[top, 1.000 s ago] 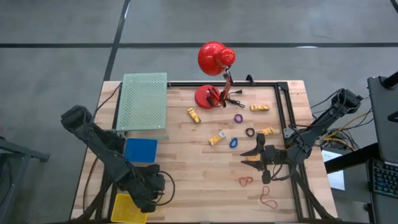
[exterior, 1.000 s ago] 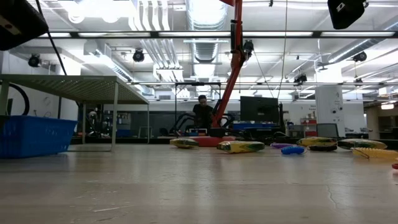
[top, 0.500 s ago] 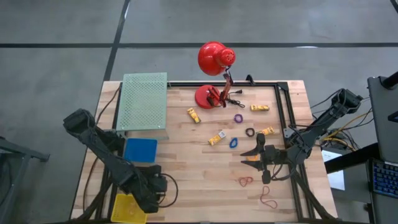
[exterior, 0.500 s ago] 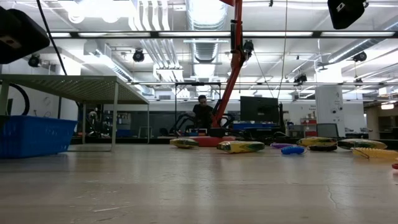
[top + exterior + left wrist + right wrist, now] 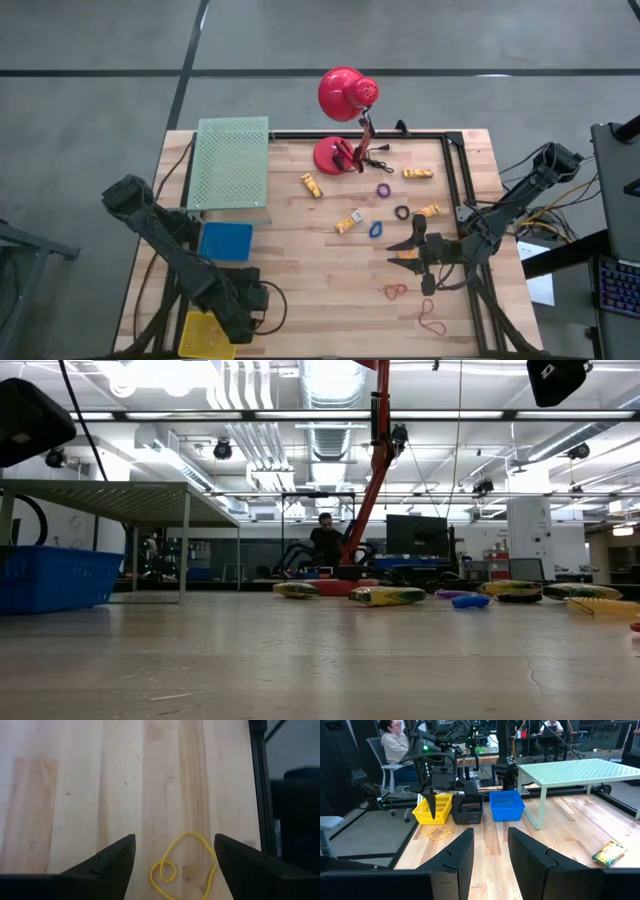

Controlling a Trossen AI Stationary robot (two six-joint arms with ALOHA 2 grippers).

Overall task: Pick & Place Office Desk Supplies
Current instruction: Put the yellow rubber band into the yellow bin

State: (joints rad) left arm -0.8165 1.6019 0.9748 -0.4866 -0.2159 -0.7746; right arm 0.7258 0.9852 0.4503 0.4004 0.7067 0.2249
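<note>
Yellow rubber band (image 5: 182,865) lies flat on the wooden table (image 5: 300,280), directly between the spread jaws of the left gripper (image 5: 175,857), untouched by either finger; its loop is elongated along the planks, with a small twist at one end. In the right wrist view the band (image 5: 438,832) sits just beside the yellow basket (image 5: 432,810), not in it. That basket sits at about seven o'clock on the table.

Progress appears slight. Still loose around the table's twelve to four o'clock sector: yellow pieces (image 5: 312,185), coloured rings (image 5: 383,190) and red rubber bands (image 5: 396,292). The blue basket (image 5: 506,805) shows no contents that can be made out.

Right gripper (image 5: 412,243) hangs at four o'clock, jaws partly parted, gripping nothing.
</note>
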